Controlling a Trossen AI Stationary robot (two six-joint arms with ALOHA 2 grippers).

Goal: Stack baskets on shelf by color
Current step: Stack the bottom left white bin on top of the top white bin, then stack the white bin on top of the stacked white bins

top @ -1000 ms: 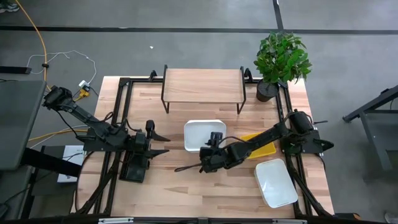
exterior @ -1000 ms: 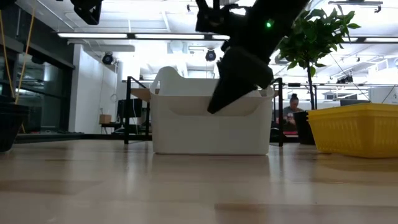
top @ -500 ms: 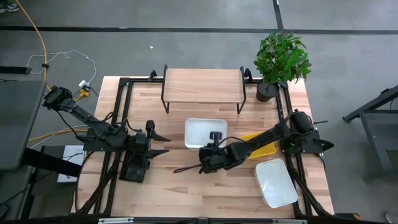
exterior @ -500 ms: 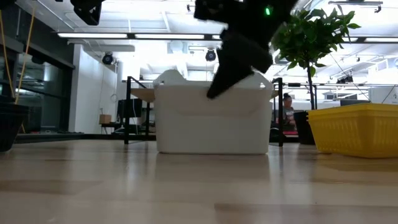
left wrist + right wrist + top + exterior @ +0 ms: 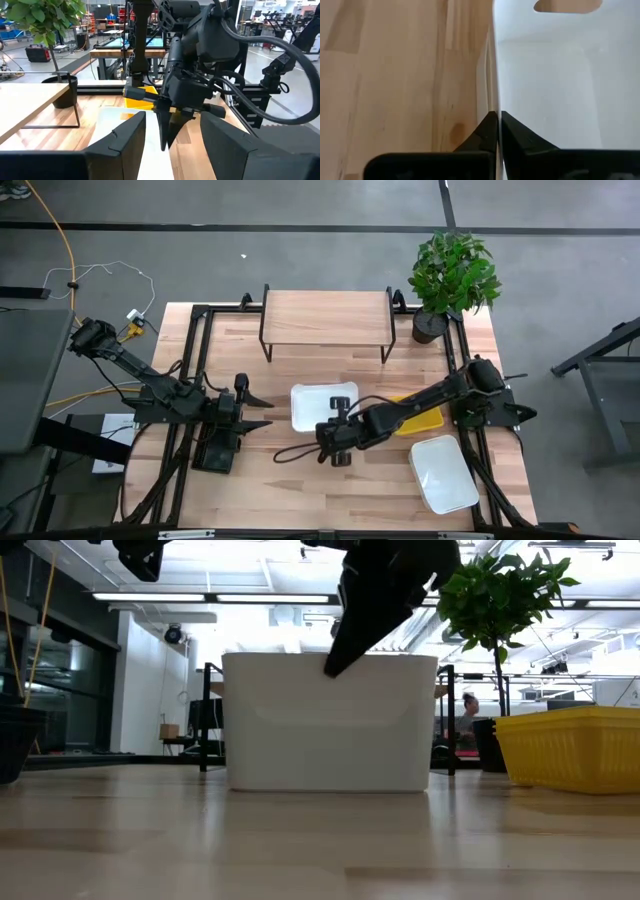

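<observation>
I find the right gripper (image 5: 338,432) pinched fully closed on the near rim of the white basket (image 5: 318,406), which sits on the table (image 5: 270,490) just in front of the shelf (image 5: 325,317), a little toward the shelf's left end. The right wrist view shows the fingertips (image 5: 492,131) meeting over that thin wall with no visible gap. In the low view the basket's base appears to rest flat on the table.

The left gripper (image 5: 262,411) waits with its fingers spread and holding nothing, to the left of the shelf's front edge and well short of the basket.

A yellow basket (image 5: 420,416) lies just right of the held one, partly under the right arm; a second white basket (image 5: 443,473) lies farther from the shelf, toward the table's right front corner. The shelf top is bare.

My judgement: the grip sits on one rim only, so the basket will likely tilt when raised. I would lift slowly and clear the shelf board with margin. I would then set the basket down at one end, leaving room for other colours.
</observation>
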